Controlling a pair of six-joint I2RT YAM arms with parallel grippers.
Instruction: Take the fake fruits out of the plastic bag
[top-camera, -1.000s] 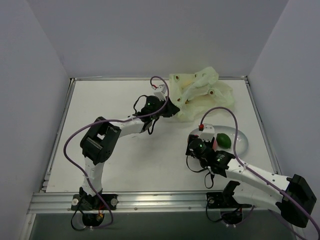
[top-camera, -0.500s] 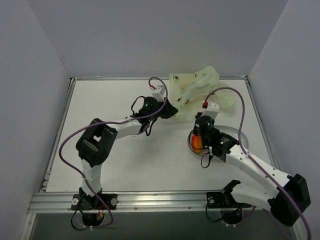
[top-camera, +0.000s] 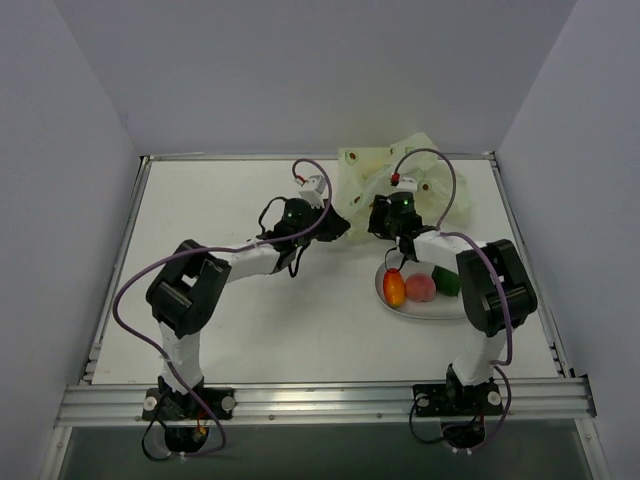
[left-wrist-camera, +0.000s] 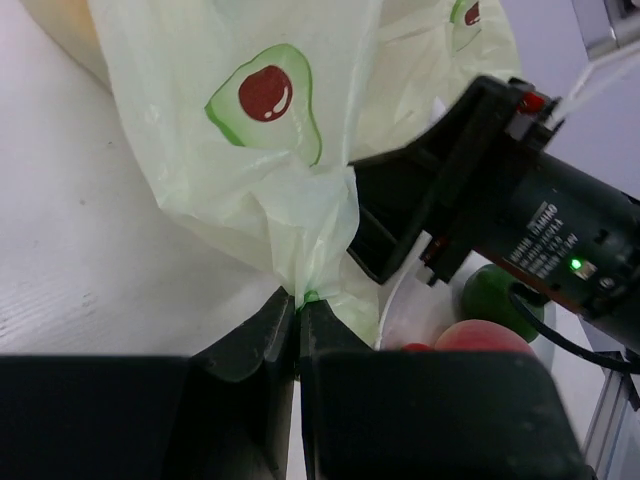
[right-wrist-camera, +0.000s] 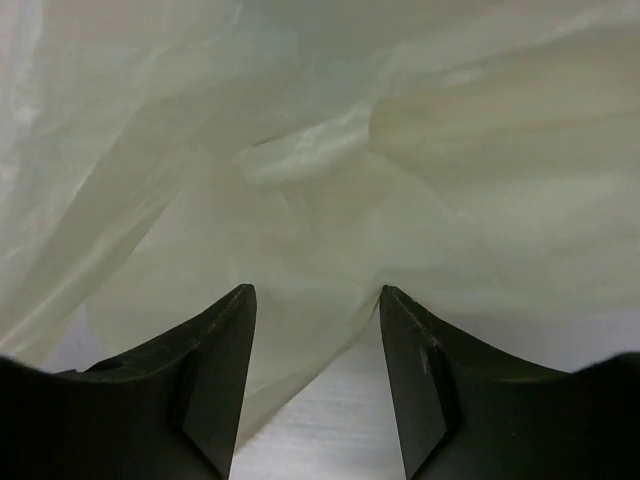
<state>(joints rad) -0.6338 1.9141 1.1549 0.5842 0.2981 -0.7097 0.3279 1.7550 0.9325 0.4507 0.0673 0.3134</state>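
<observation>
step: three fruits (top-camera: 420, 288) plated, likely reaching for more | left fingers (left-wrist-camera: 298, 300) clamped on bag (left-wrist-camera: 250, 170) fold | right fingers (right-wrist-camera: 315, 295) spread, empty | next: enter bag

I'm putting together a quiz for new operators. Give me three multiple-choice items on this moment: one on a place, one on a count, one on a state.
1. Where do the visible glossy toy fruits lie?
A) on the oval pale grey plate
B) in a cardboard box
C) on a shelf

2. How many lie there?
A) one
B) three
C) five

3. What is the left claw doing?
A) hanging open
B) pinching a fold of the pale yellow-green avocado-print plastic bag
C) gripping a spoon

Key:
1 A, all of them sit on the plate.
2 B, there is an orange-red, a pink and a green one.
3 B, the wrist view shows it shut on bag film.
</observation>
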